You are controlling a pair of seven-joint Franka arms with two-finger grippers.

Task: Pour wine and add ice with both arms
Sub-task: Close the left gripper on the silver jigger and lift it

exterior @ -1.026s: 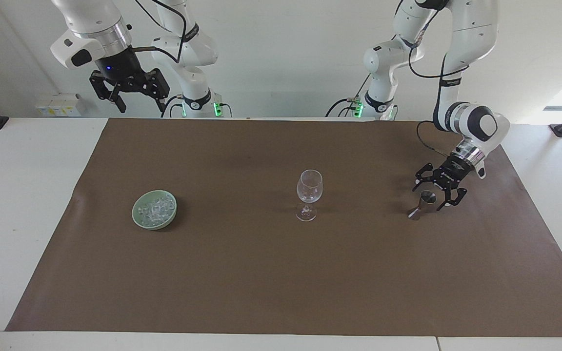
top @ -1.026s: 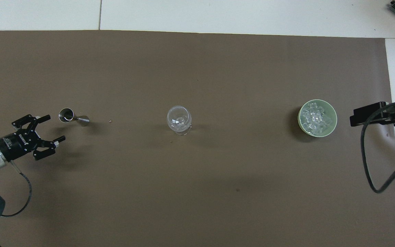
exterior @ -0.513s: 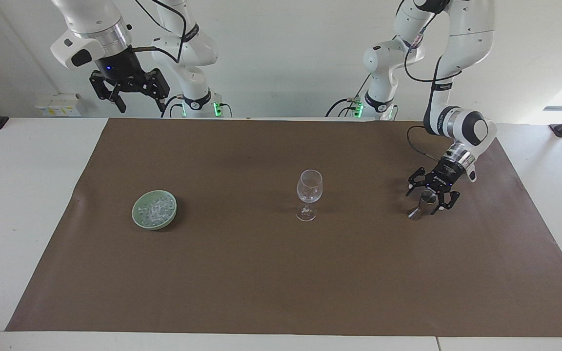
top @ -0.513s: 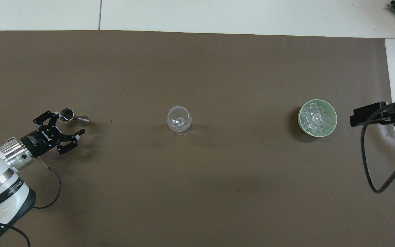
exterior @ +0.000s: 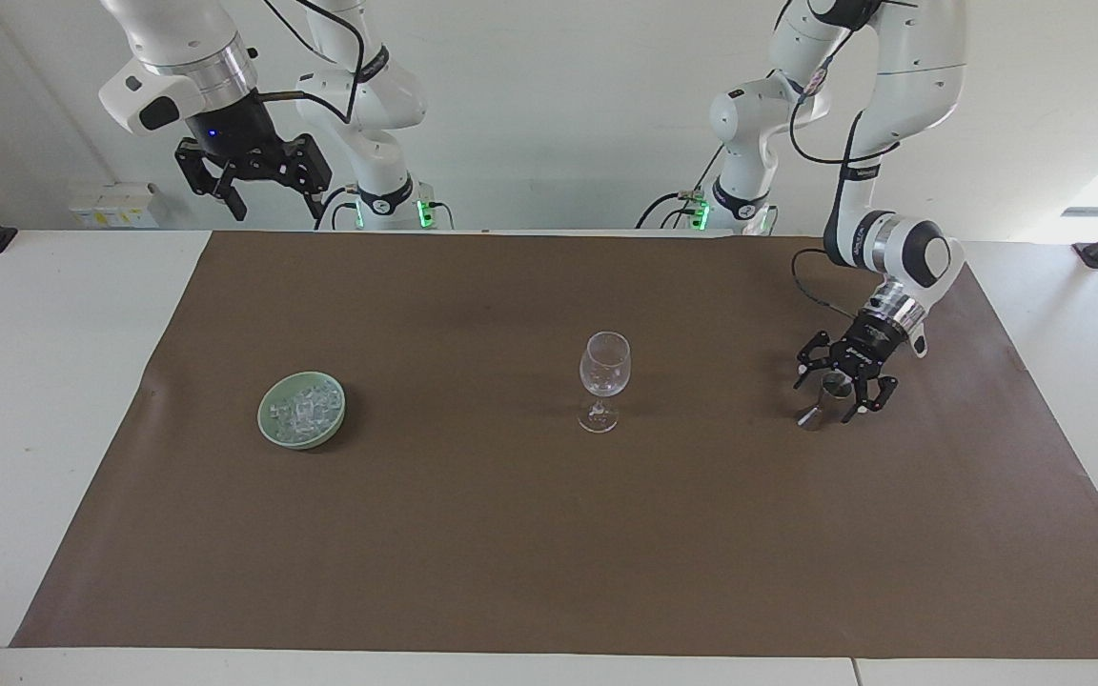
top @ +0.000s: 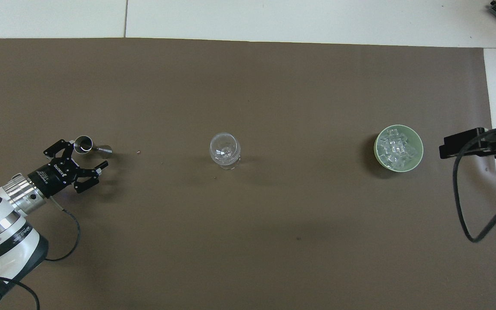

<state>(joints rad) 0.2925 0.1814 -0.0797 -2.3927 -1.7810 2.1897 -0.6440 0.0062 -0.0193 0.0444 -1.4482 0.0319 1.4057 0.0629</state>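
Over at the left arm's end of the surface (exterior: 82,381), facing view first: the left pincer (exterior: 843,386) has come down and in over the last second and now sits right around the little steel jigger (exterior: 823,397), jaws spread wide on either side of its upper cup. It's barely started to close, so I'd say nothing is gripped yet. The jigger stands upright on the brown mat (exterior: 549,553). The wine glass (exterior: 603,379) stands empty mid-mat, well apart, and the ice (exterior: 302,410) is heaped in the pale green bowl (exterior: 268,427) toward the right arm's end. The right pincer (exterior: 252,176) hangs high, open and empty, and hasn't really budged; that arm's just waiting.

Overhead view: the left pincer (top: 85,160) has slid up to the jigger (top: 88,145) from the robots' side, one finger by the cup, the other nearer to the robots than the stem. Wine glass (top: 225,150), ice (top: 398,146) and bowl (top: 377,157) are right where they were. Only a bit of the right arm's hardware shows.

So my read: approach done, squeeze next, pour after that.
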